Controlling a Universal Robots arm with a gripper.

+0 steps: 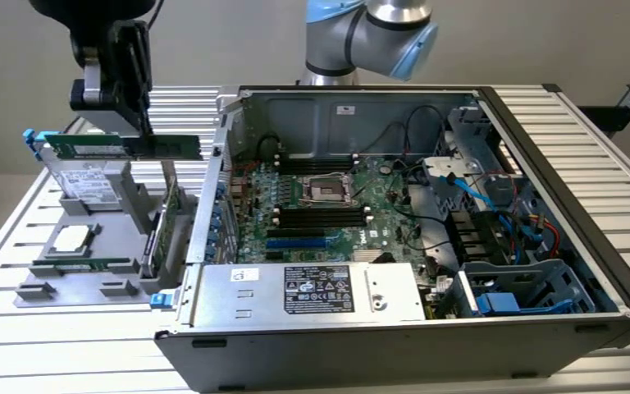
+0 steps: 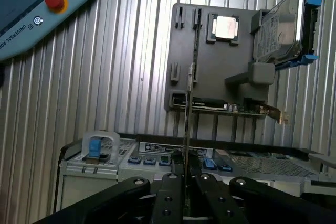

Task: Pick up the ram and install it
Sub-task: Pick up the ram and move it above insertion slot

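fingers (image 2: 169, 198) clamp ram (image 1: 91, 148) | held clear above grey tray (image 1: 69, 287) | beside case wall (image 1: 207, 205)

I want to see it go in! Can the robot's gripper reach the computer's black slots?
Probably yes: the case lies open on top, nothing covers the slots, and the gripper holds the ram high beside it.

soft, even overhead light in both views, no hard shadows. exterior view: ribbed counter (image 1: 20, 328) reads bright w/ a mild sheen on the slats; inside of the pc case (image 1: 293, 115) is dimmer, esp. low by its walls. wrist view: slats glare pale, black fingers (image 2: 168, 198) sit in shade, thin edge of the ram (image 2: 187, 114) catches a faint highlight.
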